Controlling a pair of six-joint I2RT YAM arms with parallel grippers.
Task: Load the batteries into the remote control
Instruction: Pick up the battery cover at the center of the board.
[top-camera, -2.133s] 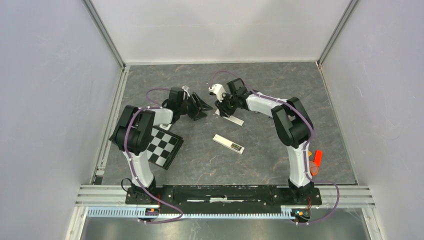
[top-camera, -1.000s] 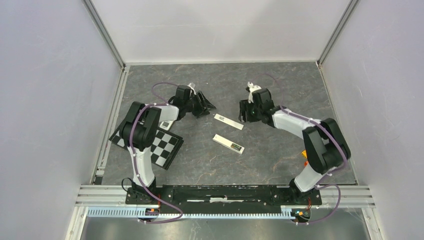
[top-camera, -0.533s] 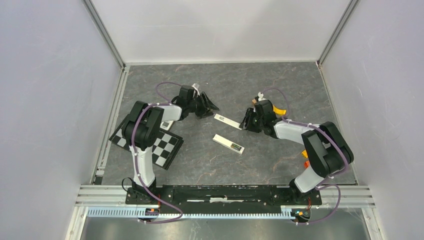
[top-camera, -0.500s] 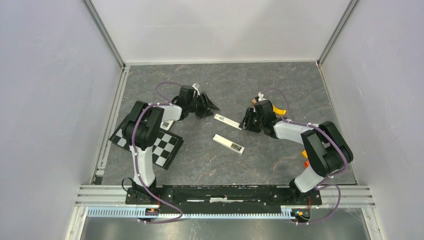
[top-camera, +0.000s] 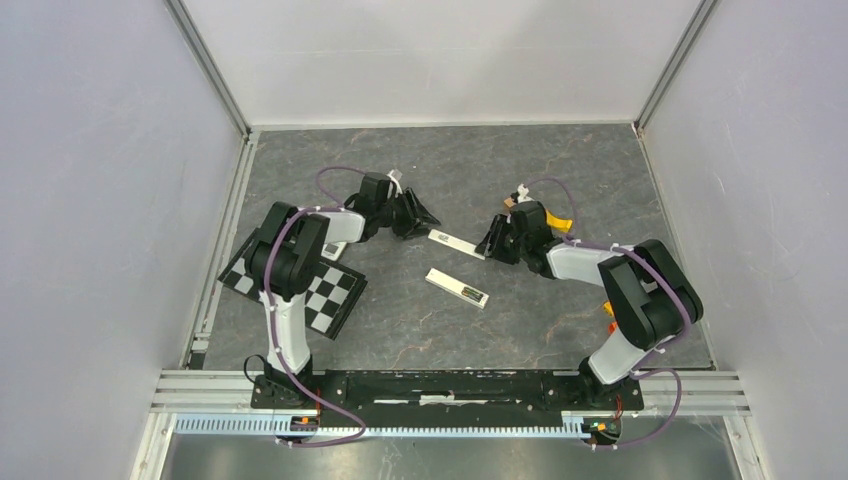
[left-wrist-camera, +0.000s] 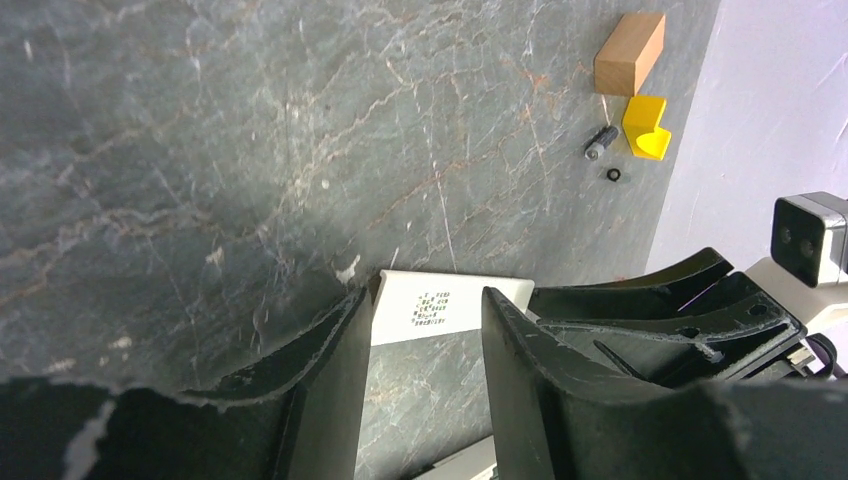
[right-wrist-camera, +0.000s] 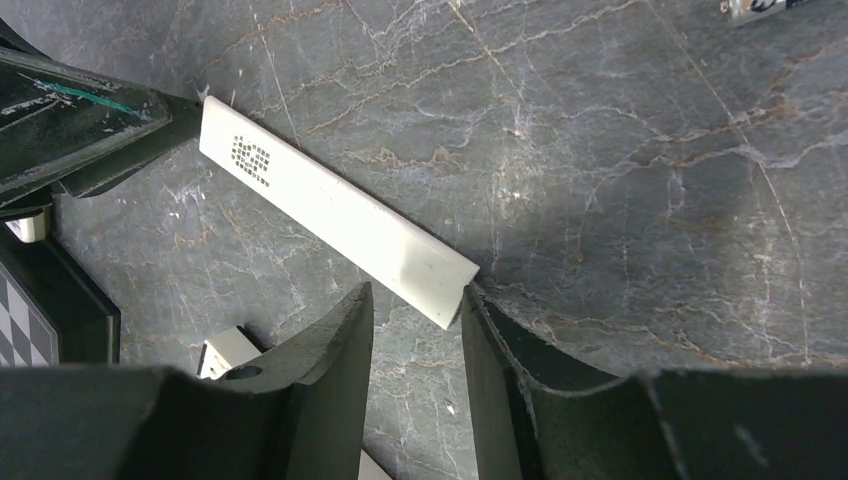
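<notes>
Left hand: my left hand has its jaws apart, straddling the printed end of the white bar. I see no clamp on it.
Right hand: my right hand is apart too. The bar's plain end sits at the tip of one finger, and the other finger is clear of it.
Remote control: the remote control lies flat on the desk, just nearer to me than the bar, between my two arms and untouched. A dark greenish patch shows at one end, too small to tell what it is.
Battery: one battery lies by the yellow piece and the brown block, well apart from the remote control.
Handling: I judge the battery light, hard, smooth and ready to roll. I would pinch it across the middle of its barrel, leaving both ends free to seat. The remote control looks like stiff, light plastic that will skate on the desk, so I would take it by its long edges.
Changed: a second ago my right hand stood further back, off the bar's end; now it is at that end. My left hand has crept nearer the other end. The bar and the remote control lie where they did.
</notes>
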